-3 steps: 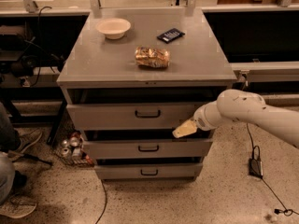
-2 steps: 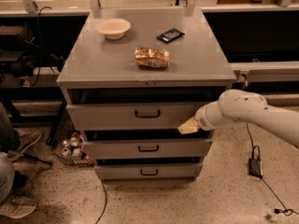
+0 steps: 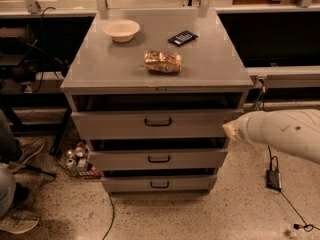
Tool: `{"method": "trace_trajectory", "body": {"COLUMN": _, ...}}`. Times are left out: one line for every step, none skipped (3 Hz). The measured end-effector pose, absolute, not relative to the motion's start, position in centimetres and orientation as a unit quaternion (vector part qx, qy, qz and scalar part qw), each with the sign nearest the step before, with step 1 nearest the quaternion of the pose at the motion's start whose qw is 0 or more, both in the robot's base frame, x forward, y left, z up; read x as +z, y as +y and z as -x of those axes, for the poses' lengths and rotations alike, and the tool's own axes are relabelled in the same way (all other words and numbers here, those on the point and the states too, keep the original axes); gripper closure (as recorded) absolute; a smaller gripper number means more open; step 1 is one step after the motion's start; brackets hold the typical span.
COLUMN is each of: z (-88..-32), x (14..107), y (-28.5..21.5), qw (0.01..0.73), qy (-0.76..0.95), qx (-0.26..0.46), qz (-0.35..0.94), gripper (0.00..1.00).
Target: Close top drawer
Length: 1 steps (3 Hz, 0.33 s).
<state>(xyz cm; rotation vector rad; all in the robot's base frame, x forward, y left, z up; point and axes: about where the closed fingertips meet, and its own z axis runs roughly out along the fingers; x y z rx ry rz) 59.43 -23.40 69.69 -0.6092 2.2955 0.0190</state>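
Here we see a grey metal cabinet [image 3: 235, 96] with three drawers stacked in its front. The top drawer [image 3: 110, 126], the tallest panel, sits directly under the surface [image 3: 215, 66]. It is not fully shut: its front stands forward of the cabinet frame, and a dark gap shows above its upper edge. A small dark bail handle [image 3: 158, 122] hangs at the centre of the panel.

The gripper [image 3: 229, 130] comes in from the right on a thick white arm [image 3: 285, 134], and its pale yellowish tip is level with the right end of the top drawer's front. We cannot tell whether the tip touches the panel, but the jaws are nearly closed.

Below, the middle drawer [image 3: 200, 159] and the bottom drawer [image 3: 195, 183] have shorter fronts with like handles.

On the surface a pale bowl [image 3: 121, 30] stands near the back left. A flat black device [image 3: 182, 37] lies to the right of the bowl, and a crinkled golden snack bag [image 3: 163, 61] lies near the middle, in front of both.

On the speckled floor [image 3: 210, 214], a cluster of cans [image 3: 77, 158] sits just left of the cabinet's lower drawers. A small black box [image 3: 273, 180] with a cable lies to the right, and a shoe [image 3: 20, 220] shows at the left edge.
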Motion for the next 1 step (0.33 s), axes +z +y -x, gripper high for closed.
{"method": "trace_trajectory", "body": {"z": -57.25, "x": 74.05, "y": -26.73, "qw": 0.414, "qy": 0.888, "qx": -0.027, "qz": 0.199, "gripper": 1.0}}
